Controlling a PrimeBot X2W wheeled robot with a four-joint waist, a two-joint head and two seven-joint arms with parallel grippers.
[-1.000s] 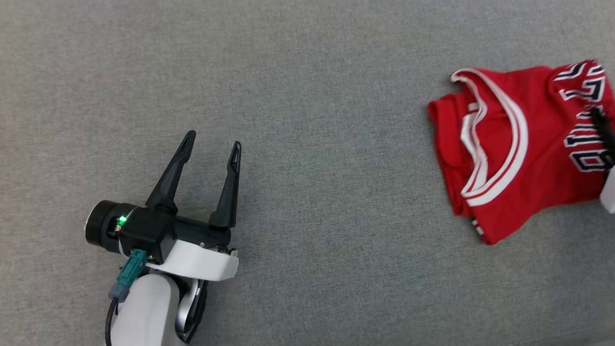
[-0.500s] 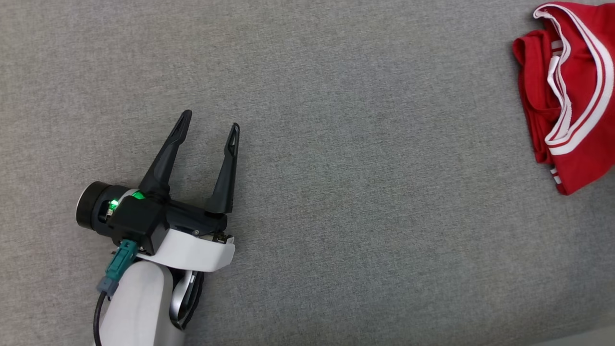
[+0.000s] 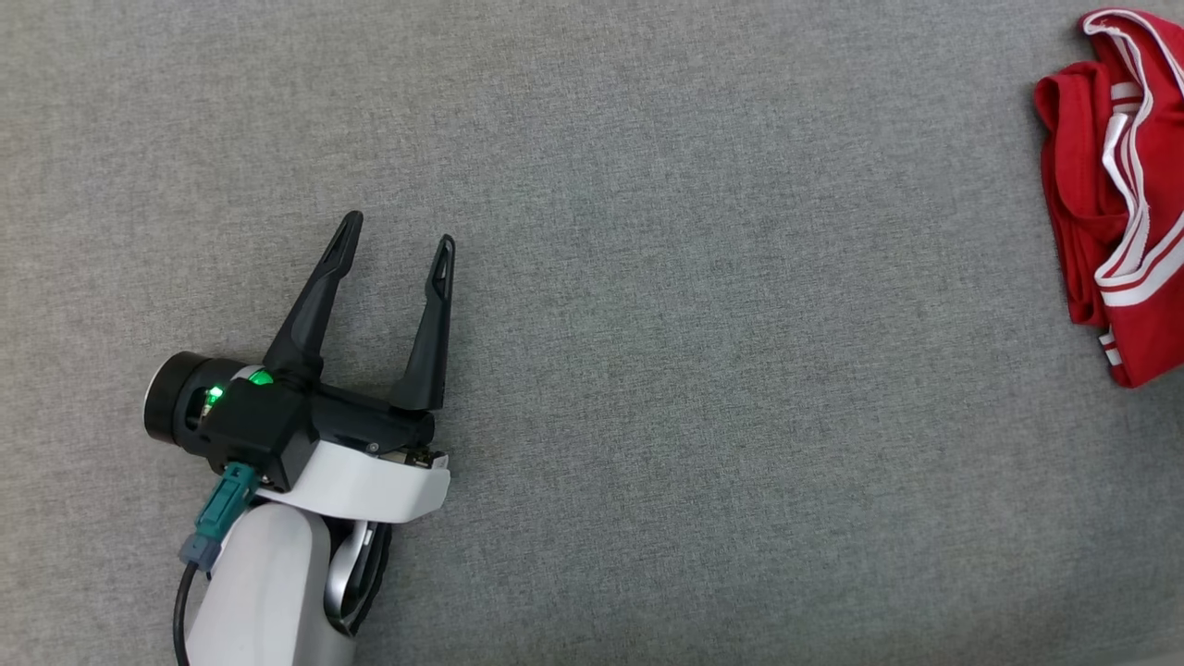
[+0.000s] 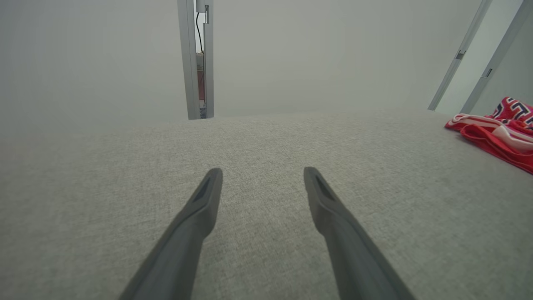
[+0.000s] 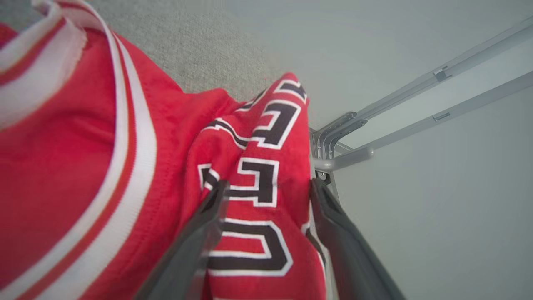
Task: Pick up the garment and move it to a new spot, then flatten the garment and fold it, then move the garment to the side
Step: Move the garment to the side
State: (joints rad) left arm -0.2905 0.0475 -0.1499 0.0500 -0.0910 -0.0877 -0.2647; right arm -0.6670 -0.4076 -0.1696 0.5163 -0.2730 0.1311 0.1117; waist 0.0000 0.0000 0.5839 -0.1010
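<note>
Apparently folded, the red garment (image 3: 1124, 213) lies at the grey counter's (image 3: 703, 277) far right: move-aside step, probably near its end. Right claw (image 5: 268, 183) stands open astride the lettered fold; left claw (image 3: 399, 229) is open, empty, well apart. Next move calls for lifting the right claw clear without snagging fabric.

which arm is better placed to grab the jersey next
Right: the right fingers sit open around a fold of the red jersey; the left fingers hang open over the grey surface, far from it.
</note>
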